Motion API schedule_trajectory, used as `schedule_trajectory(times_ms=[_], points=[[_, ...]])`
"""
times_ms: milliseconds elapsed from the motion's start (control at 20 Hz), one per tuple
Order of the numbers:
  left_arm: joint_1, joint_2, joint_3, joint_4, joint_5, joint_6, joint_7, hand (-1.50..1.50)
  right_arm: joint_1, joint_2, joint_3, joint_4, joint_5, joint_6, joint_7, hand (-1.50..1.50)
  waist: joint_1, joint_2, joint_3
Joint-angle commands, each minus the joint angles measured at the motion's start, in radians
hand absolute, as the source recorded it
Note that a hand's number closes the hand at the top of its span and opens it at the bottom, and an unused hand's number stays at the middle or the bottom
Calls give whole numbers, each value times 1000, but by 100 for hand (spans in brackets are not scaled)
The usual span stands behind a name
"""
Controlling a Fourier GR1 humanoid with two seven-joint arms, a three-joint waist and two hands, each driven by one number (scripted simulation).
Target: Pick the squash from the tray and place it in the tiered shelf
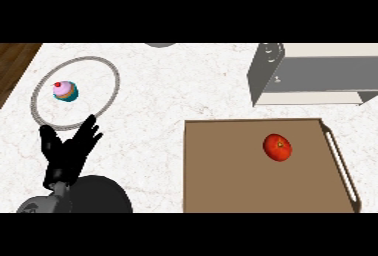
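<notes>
Left hand (68,152) shows at lower left of the frame, nearest the viewer, forearm rising from the bottom edge. Its fingers (87,131) are straight and spread, pointing up, holding nothing. It looks parked at rest over the bench (162,100), just below the plate's rim. Right hand: not in the frame, so its state cannot be noted.

Lower right: brown tray (229,175), flat on the bench, with a pale handle along its right side. The squash (277,147), red-orange and roundish, sits on the tray floor in its upper right part, well apart from the left hand. So the task's thing lies on the tray, not in the shelf. Judgement: the tray sits on the side where the right arm would enter, so a reach from there would be shortest.

Mid left: a round plate (74,93) with a grey rim, carrying a cupcake (65,91) with pink icing and a red top, left of centre. No part in the task; likely a distractor.

Upper right, farthest: the tiered shelf (314,75), grey side wall and pale levels, its opening facing down-frame toward the tray. Nothing visible inside it. It stands just beyond the tray's far edge, which keeps the carry short.

Top centre: a grey object cut by the frame edge; cannot identify.
</notes>
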Motion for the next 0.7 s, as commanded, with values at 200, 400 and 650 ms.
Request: schedule_trajectory(times_ms=[200,400,650], points=[[32,-13,-13,-17,-13,9,23,0,89,-213,-124,70,-77,-4,-5,-150,-6,3,-3],[10,4,12,26,5,-25,-1,0,165,-283,-167,144,-116,106,-82,-150,2,11,-1],[8,-6,-8,15,-22,-10,6,0,179,-390,-202,184,-156,235,-68,-150,8,12,0]])
